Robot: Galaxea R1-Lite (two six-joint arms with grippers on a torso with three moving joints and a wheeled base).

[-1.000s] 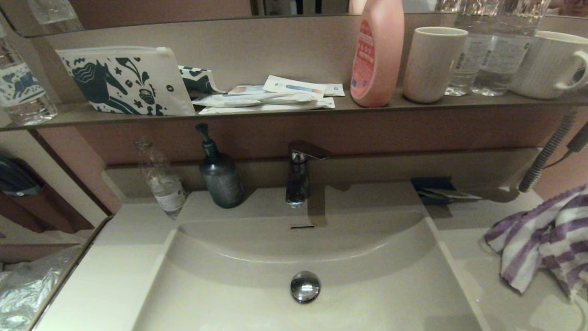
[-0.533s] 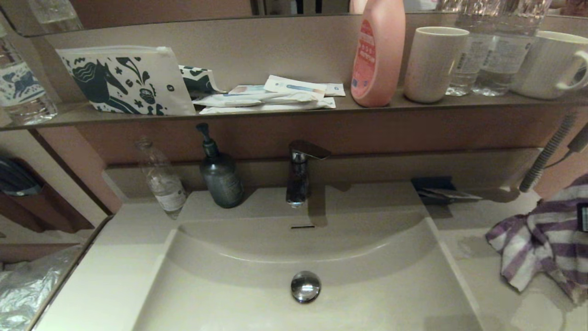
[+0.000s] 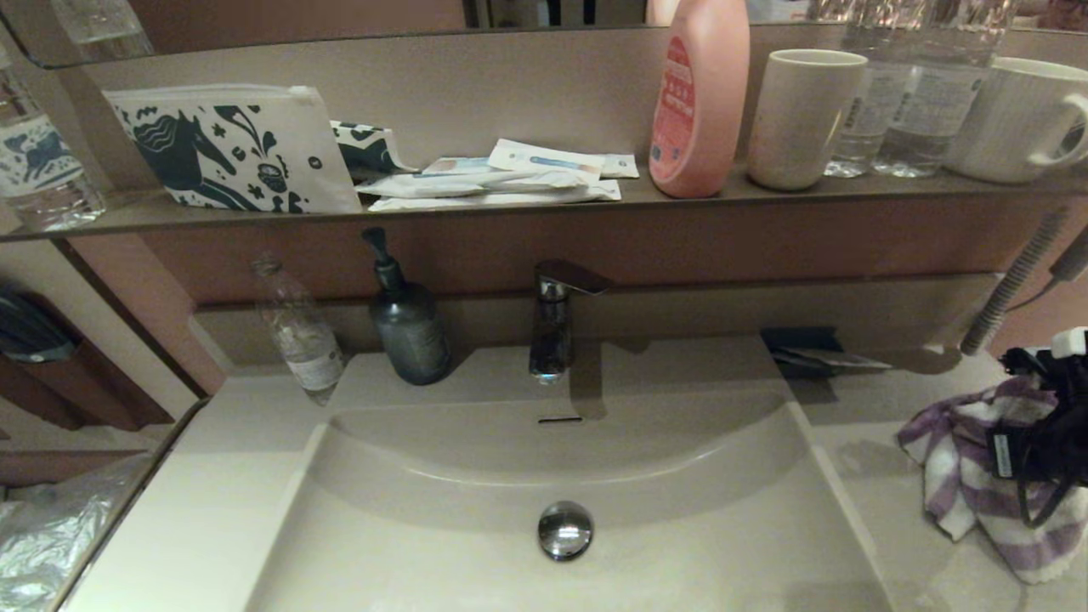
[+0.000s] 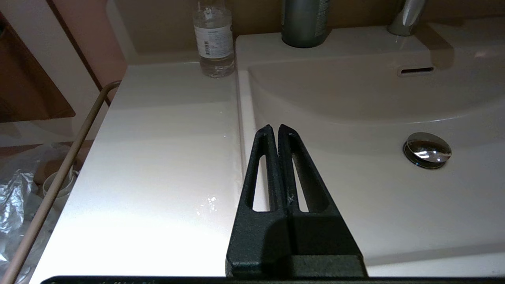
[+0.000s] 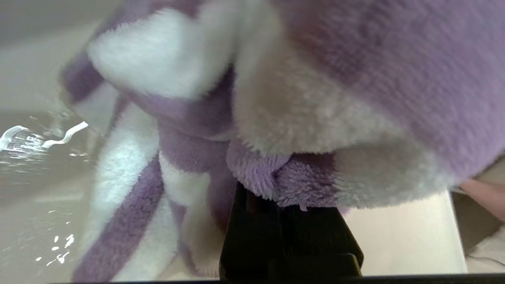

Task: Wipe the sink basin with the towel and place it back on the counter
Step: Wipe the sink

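Right pincer (image 3: 1033,455) apparently clamped on towel (image 3: 960,463), low over bench (image 3: 867,501) beside basin (image 3: 476,561). Left pincer (image 4: 278,130) closed, empty.

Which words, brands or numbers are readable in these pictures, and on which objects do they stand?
None can be read.
Pink bottle: red label, print too small.
Clear bottle by the basin: white label, print blurred.
Water bottles on the shelf: labels illegible.
Sachets: print too small.
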